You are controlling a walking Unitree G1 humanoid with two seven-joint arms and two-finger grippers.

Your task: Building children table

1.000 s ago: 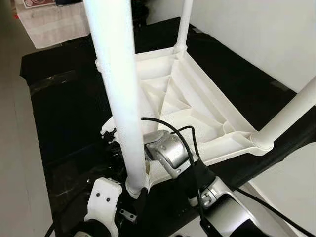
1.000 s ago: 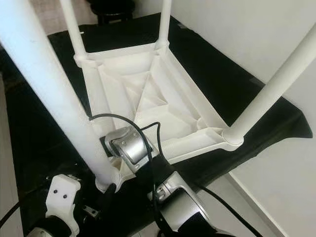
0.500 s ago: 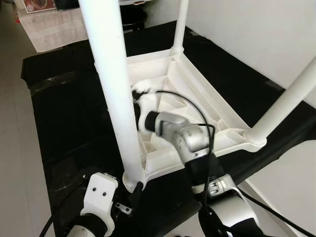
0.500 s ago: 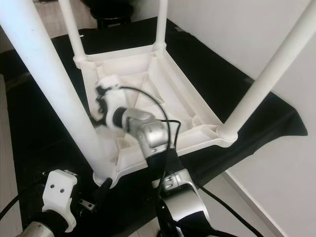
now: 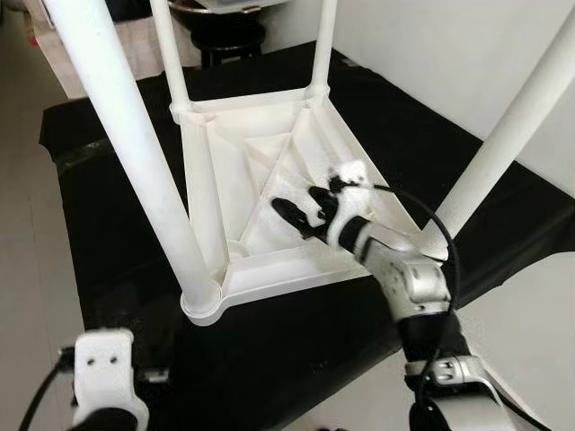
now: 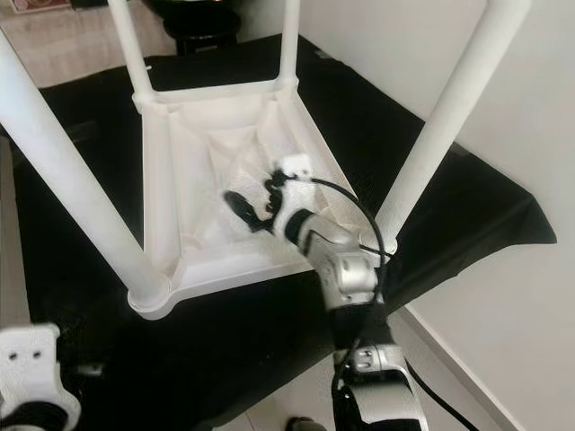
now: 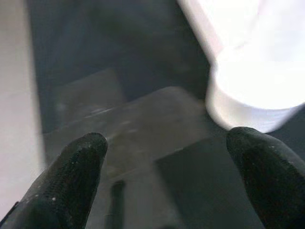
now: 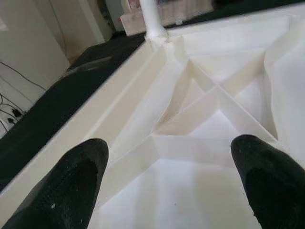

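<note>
Since letting go of the near leg [image 5: 135, 162], the right end effector [image 5: 301, 215] hovers spread (holding nothing) over the upturned table [image 5: 269, 171], all four legs seated.

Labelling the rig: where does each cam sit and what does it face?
Eyes: head, looking down at upturned table on black mat; right end effector over it, left wrist low.
Left wrist: along open fingers at mat, near leg base.
Right wrist: along open fingers at table's ribs.
Shared: table.

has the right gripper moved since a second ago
Yes. The right gripper has gone from beside the near left leg out over the ribbed underside of the table, fingers open.
</note>
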